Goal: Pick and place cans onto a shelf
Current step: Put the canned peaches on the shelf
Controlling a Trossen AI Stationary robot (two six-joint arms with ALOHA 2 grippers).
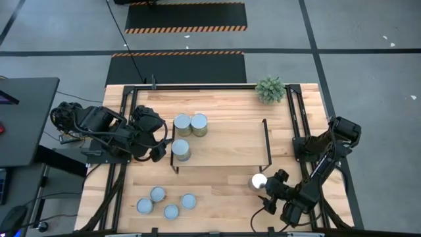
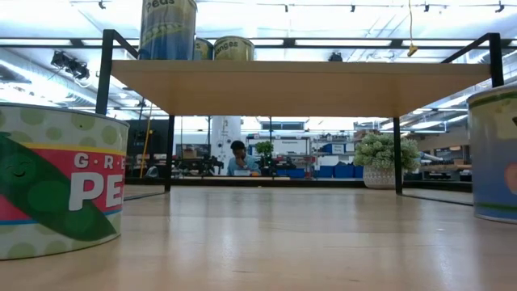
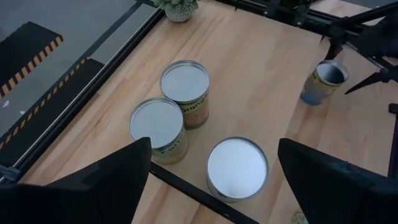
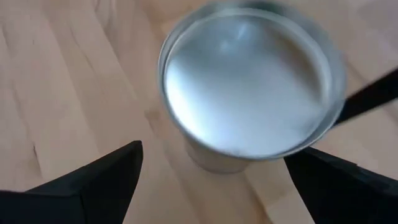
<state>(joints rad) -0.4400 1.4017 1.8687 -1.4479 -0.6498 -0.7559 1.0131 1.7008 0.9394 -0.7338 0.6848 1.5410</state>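
The shelf point(image 1: 227, 141) stands on the wooden surface point(image 1: 217, 197), toward its far edge, with black rod frames at both ends. Three wide cans sit on its board at the left end: two touching side by side near the far edge point(image 1: 182, 124) point(image 1: 198, 123), and a third point(image 1: 181, 149) just beside them toward the near edge, by the left frame. All three are closed, with bright flat lids; nothing shows of what is inside them.

The left gripper point(image 3: 211, 180) hangs high off the shelf's left end, its fingers point(image 3: 112, 180) spread wide, well away from that third can point(image 3: 237, 167) and gripping nothing.

A fourth wide can point(image 1: 259, 181) stands on the surface just in front of the shelf's right end, toward the near right corner. The right gripper point(image 4: 214, 180) hovers right at it; in the right wrist view its fingers point(image 4: 93, 180) stand released on both sides of the can's lid point(image 4: 249, 81), apart from it.

Four more cans with blue-grey tops point(image 1: 166, 202) cluster near the near left corner of the surface, close together, upright and sealed.

A small potted plant point(image 1: 270, 89) stands at the far edge, beyond the shelf's right end. In the low view a can with a pea label point(image 2: 56, 182) stands on the surface at the left, and a person point(image 2: 238, 158) sits far back in the room.
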